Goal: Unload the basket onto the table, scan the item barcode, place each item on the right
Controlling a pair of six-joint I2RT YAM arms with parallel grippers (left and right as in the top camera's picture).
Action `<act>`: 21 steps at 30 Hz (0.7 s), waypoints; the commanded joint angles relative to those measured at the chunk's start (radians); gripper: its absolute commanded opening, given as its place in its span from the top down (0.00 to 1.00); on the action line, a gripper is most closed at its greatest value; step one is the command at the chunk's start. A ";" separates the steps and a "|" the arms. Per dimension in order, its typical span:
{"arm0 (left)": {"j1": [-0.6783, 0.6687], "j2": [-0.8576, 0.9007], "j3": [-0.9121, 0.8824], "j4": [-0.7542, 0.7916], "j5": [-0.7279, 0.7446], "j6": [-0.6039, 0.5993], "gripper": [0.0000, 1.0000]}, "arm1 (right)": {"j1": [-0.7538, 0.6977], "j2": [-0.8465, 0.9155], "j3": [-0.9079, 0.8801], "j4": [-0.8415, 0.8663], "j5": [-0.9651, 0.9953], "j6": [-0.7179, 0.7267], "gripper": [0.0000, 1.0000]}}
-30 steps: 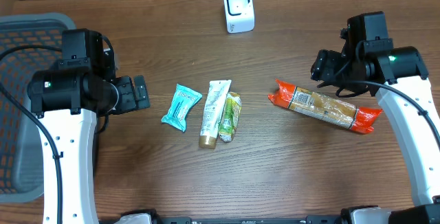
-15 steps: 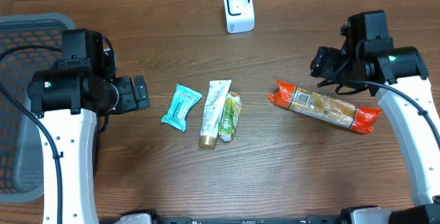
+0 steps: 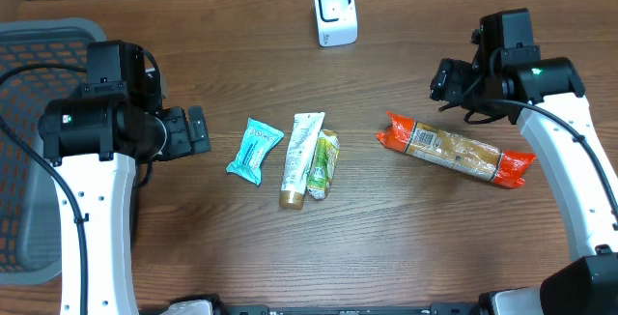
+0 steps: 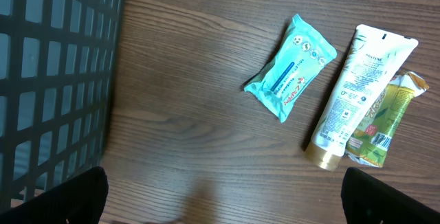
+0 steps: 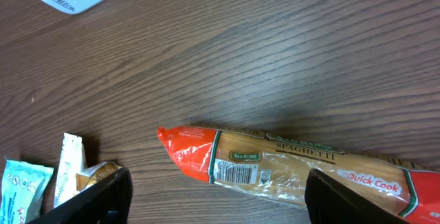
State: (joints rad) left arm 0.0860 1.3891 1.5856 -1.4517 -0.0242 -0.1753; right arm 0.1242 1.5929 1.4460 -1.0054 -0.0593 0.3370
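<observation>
A long spaghetti pack (image 3: 454, 149) with orange-red ends lies flat on the wooden table at the right, its barcode (image 5: 240, 176) facing up. The white scanner (image 3: 335, 13) stands at the back centre. My right gripper (image 3: 441, 83) hovers just behind the pack's left end, open and holding nothing. In the right wrist view the pack (image 5: 295, 168) lies on the table between and beyond the two dark fingertips (image 5: 103, 198). My left gripper (image 3: 198, 129) is open and empty, left of a teal wipes pack (image 3: 255, 150).
A white tube (image 3: 301, 158) and a green packet (image 3: 323, 163) lie side by side at the table's centre. A grey mesh basket (image 3: 39, 54) fills the far left, its wall close to my left arm (image 4: 55, 80).
My right arm has drifted slightly back and to the left, away from the spaghetti pack. The left arm and all items are unmoved.
</observation>
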 commanded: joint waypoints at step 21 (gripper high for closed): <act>0.005 0.003 0.013 -0.003 -0.009 0.022 0.01 | -0.006 0.005 -0.045 0.009 -0.058 0.032 0.19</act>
State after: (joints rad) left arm 0.0860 1.3891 1.5856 -1.4517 -0.0242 -0.1753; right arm 0.1242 1.5944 1.4059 -1.0027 -0.1078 0.3634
